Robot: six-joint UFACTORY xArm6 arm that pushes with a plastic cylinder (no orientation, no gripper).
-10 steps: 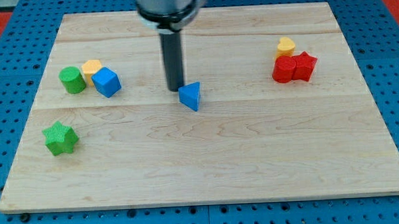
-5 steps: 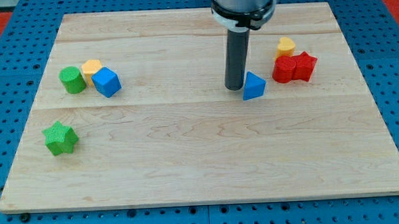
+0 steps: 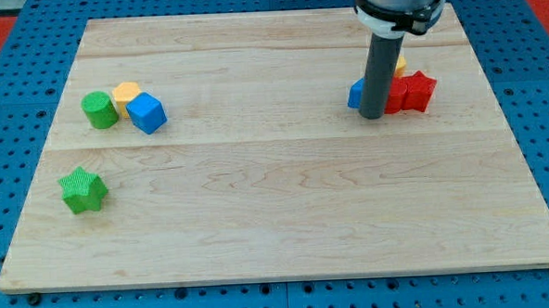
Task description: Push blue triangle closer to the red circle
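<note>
The blue triangle [image 3: 355, 93] sits at the view's upper right, mostly hidden behind my rod, only its left edge showing. The red circle [image 3: 396, 97] is right beside it, also partly hidden by the rod. My tip [image 3: 372, 115] rests on the board just in front of both, touching or almost touching them. A red star [image 3: 419, 90] sits against the red circle's right side, and a yellow block [image 3: 399, 63] peeks out behind the rod.
At the view's left a green cylinder [image 3: 98, 110], a yellow block [image 3: 126, 94] and a blue cube [image 3: 146, 113] cluster together. A green star [image 3: 82, 190] lies lower left. The wooden board [image 3: 277, 219] lies on a blue pegboard.
My tip has swept from the board's middle to the right, pushing the blue triangle along until it stands next to the red circle.
</note>
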